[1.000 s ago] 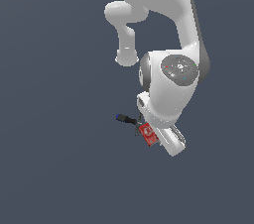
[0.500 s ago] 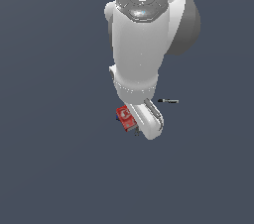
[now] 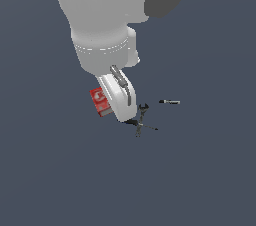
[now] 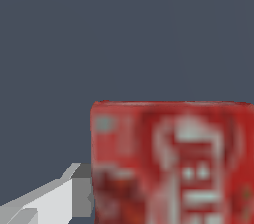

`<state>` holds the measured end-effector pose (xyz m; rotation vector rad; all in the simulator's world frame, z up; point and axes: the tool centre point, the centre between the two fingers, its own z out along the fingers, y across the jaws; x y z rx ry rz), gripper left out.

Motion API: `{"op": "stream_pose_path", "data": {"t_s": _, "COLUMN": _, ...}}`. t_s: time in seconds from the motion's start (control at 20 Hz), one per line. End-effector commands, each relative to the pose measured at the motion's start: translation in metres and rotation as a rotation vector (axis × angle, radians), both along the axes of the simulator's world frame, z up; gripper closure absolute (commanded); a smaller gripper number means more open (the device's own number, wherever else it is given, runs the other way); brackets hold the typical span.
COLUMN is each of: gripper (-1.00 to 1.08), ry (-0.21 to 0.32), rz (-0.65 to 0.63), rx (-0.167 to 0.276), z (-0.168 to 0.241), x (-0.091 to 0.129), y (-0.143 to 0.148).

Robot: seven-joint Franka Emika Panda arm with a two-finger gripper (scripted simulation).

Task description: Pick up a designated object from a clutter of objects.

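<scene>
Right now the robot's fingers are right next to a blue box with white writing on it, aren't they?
Not quite: the box is red, not blue. The wrist view shows its red face with white lettering in the lower right of the frame, right beside one of the fingers. In the exterior view the same red box peeks out from behind the arm.

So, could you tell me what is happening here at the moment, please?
A white simulated robot arm is working at a small flat red rectangular box with white lettering. One grey fingertip sits right against the box's edge in the wrist view; whether the gripper is shut cannot be told. A dark thin wrench-like tool and a small black-and-white marker lie on the exterior view's right.
</scene>
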<state>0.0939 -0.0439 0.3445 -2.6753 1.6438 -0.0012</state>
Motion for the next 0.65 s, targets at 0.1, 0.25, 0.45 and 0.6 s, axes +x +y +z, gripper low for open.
{"op": "stream_pose_path", "data": {"t_s": 0.1, "gripper": 1.08, "ry": 0.002, "rz": 0.001, "rx": -0.001, "z": 0.02, "x": -0.001, "y": -0.015}}
{"op": "stream_pose_path", "data": {"t_s": 0.25, "gripper": 1.08, "ry": 0.002, "rz": 0.002, "rx": -0.001, "z": 0.026, "x": -0.001, "y": -0.02}}
{"op": "stream_pose_path", "data": {"t_s": 0.45, "gripper": 1.08, "ry": 0.002, "rz": 0.002, "rx": -0.001, "z": 0.027, "x": 0.0, "y": -0.021}}
{"op": "stream_pose_path", "data": {"t_s": 0.6, "gripper": 1.08, "ry": 0.002, "rz": 0.002, "rx": -0.001, "z": 0.025, "x": 0.001, "y": -0.02}}
